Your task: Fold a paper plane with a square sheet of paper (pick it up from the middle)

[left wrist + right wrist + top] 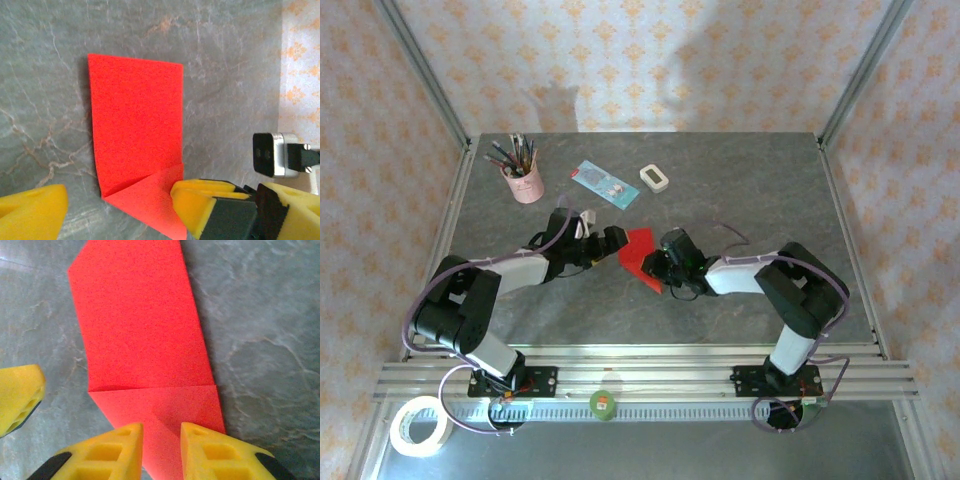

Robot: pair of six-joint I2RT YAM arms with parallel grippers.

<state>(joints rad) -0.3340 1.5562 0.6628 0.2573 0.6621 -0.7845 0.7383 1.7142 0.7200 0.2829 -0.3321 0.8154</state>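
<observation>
The square sheet of paper [640, 250] is bright red and lies folded on the grey table, a long panel [135, 115] with a triangular flap [145, 200] turned over one end. My right gripper [161, 452] rests its yellow fingertips on that flap end [165, 405], jaws a narrow gap apart with the paper flat beneath them. In the top view it [658, 266] is at the paper's right edge. My left gripper [162, 220] stands wide open astride the same end, holding nothing. In the top view it [616, 241] is at the paper's left. The paper plane is this red sheet, still part folded.
At the back left of the table stands a pink cup of pens [523, 180]. To its right lie a light blue card [605, 183] and a small white block [655, 178]. A tape roll [420, 425] lies by the near rail. Metal posts frame the table.
</observation>
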